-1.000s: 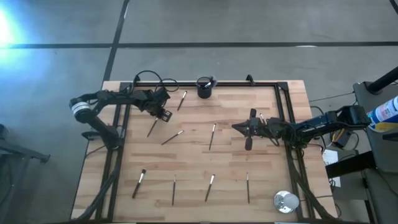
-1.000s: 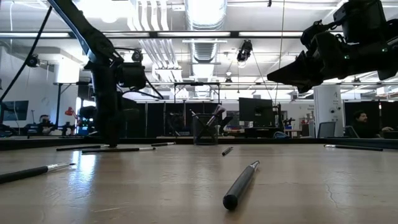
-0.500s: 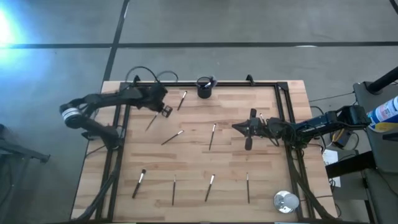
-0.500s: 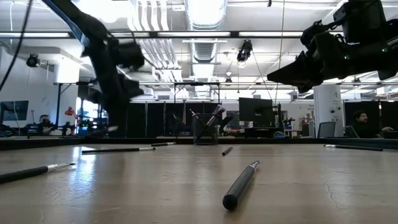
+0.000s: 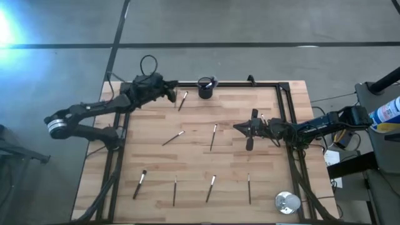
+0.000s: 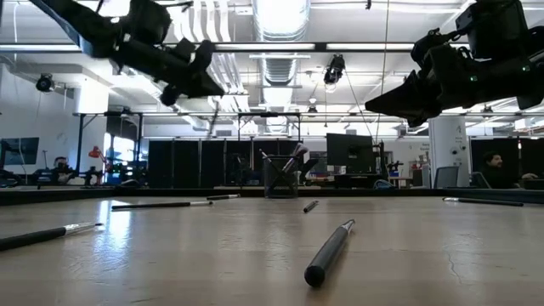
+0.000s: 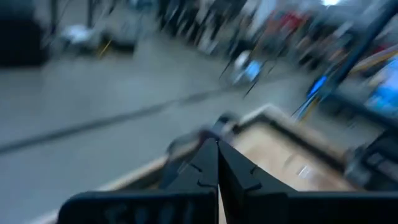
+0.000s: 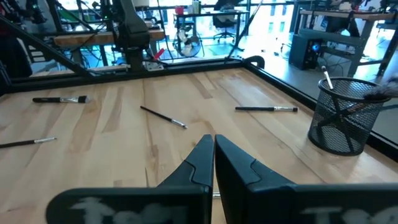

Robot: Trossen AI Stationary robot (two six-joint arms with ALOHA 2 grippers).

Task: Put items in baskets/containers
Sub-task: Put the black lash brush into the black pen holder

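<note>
My left gripper [image 5: 171, 95] is up in the air near the table's far edge, left of the black mesh cup [image 5: 205, 87], and shut on a thin brush [image 6: 212, 114]. The cup [image 8: 344, 118] stands at the far edge with brushes in it. More brushes lie flat on the table: one beside my left gripper [image 5: 182, 100], two mid-table [image 5: 173, 138] [image 5: 213, 136], and several along the near side [image 5: 139, 184] [image 5: 211, 187]. My right gripper [image 5: 239, 128] hovers shut over the table's right half, touching nothing. My left gripper [image 6: 204, 85] has the thin brush between its shut fingers [image 7: 208, 165]. The brush is lifted clear of the table and shows only as a faint streak slanting below the fingertips in the low view. Blur hides which part of the brush is held.
A round silver disc [image 5: 287, 202] lies at the near right corner. A black frame [image 5: 284, 100] and cables run along the table's edges. Another brush [image 5: 263, 118] lies close by my right arm. Bare wood shows between the scattered brushes.
My left gripper has risen from the table's left part with a brush that lay there, then swung toward the far edge and the cup, the arm stretching out. That brush is now lifted clear. My right arm has kept still.
</note>
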